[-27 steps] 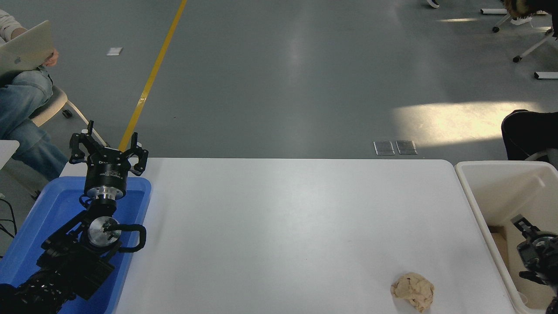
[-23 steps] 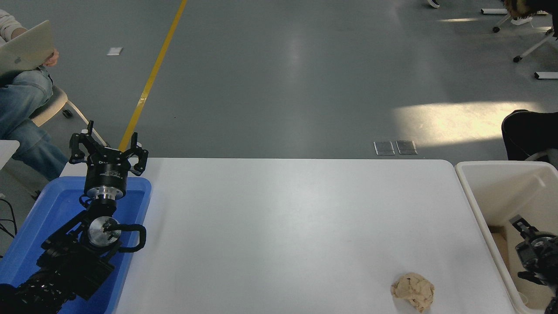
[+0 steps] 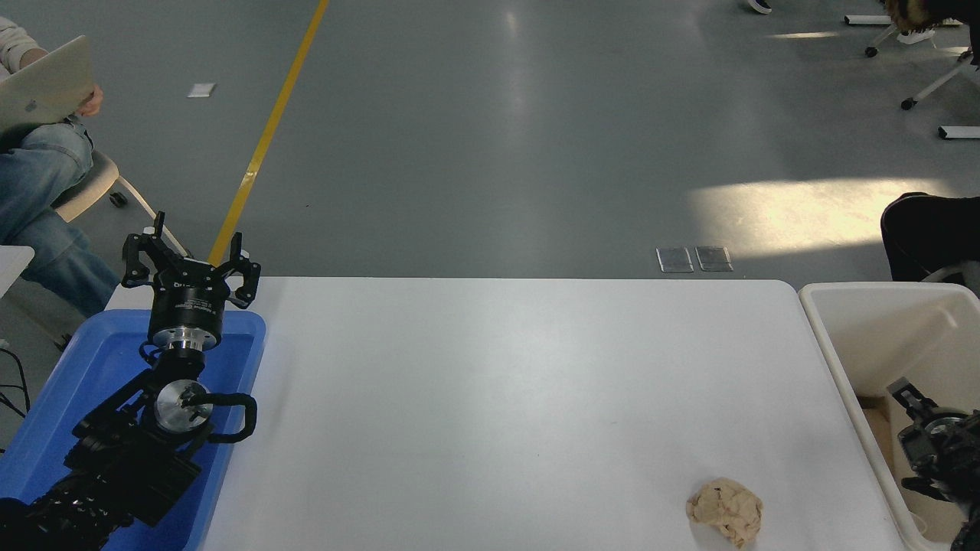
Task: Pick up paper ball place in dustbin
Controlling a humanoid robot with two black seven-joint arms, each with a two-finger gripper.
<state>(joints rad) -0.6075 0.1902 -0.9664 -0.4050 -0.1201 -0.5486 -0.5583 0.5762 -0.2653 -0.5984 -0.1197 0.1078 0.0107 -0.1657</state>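
Observation:
The paper ball (image 3: 725,510), a lumpy tan wad, lies on the white table (image 3: 498,398) near its front right corner. The dustbin (image 3: 831,337), a cream-white tub, stands just off the table's right edge. My right gripper (image 3: 909,438) comes in at the right edge over the dustbin's inside, to the right of and a little beyond the ball. Its fingers (image 3: 905,392) are spread and hold nothing. My left gripper (image 3: 190,256) is parked open over the far end of the blue tray at the left.
A shallow blue tray (image 3: 92,360) sits at the table's left under my left arm. A seated person with a laptop (image 3: 38,92) is at the far left. A dark shape (image 3: 922,233) sits behind the dustbin. Chair legs (image 3: 934,84) show at the top right.
My right gripper has shifted a little to the left, toward the table, over the dustbin. The paper ball and the left arm have not moved.

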